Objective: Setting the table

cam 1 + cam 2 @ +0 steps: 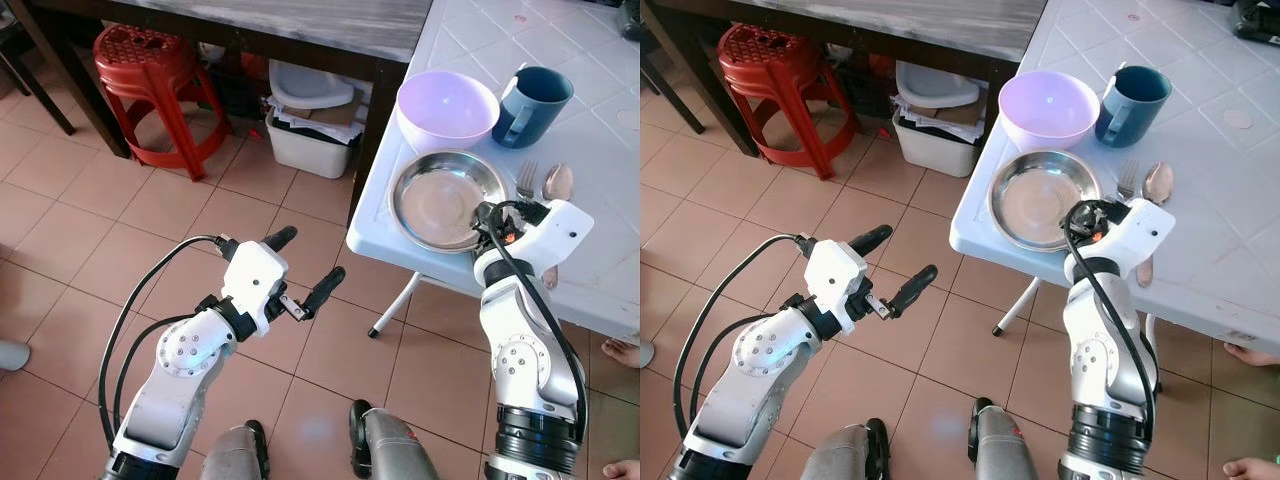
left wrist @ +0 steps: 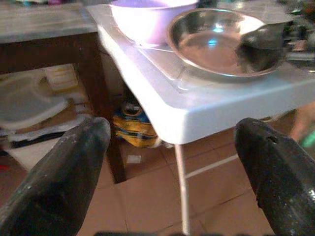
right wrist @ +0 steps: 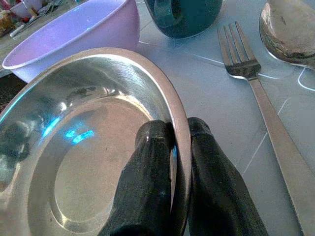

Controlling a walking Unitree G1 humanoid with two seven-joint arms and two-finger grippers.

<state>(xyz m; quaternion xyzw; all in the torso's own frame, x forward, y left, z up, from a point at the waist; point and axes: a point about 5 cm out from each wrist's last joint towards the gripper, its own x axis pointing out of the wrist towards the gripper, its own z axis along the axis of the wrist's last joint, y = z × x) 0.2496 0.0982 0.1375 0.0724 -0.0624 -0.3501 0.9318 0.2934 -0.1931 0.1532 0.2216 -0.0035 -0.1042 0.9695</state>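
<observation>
A steel plate (image 1: 437, 195) lies at the near left corner of the white table (image 1: 600, 130). My right gripper (image 3: 180, 137) is shut on the steel plate (image 3: 88, 147), pinching its right rim with one finger inside and one outside. Behind the plate stand a lilac bowl (image 1: 447, 108) and a dark teal mug (image 1: 534, 102). A fork (image 1: 526, 179) and a spoon (image 1: 557, 183) lie to the plate's right. My left gripper (image 1: 303, 265) hangs open over the floor, left of the table, holding nothing.
A dark wooden table (image 1: 300, 25) stands behind, with a red plastic stool (image 1: 155, 85) and a white bin (image 1: 308, 120) under it. Tiled floor (image 1: 80, 220) spreads to the left. A person's bare foot (image 1: 622, 351) rests at the right, by the table's edge.
</observation>
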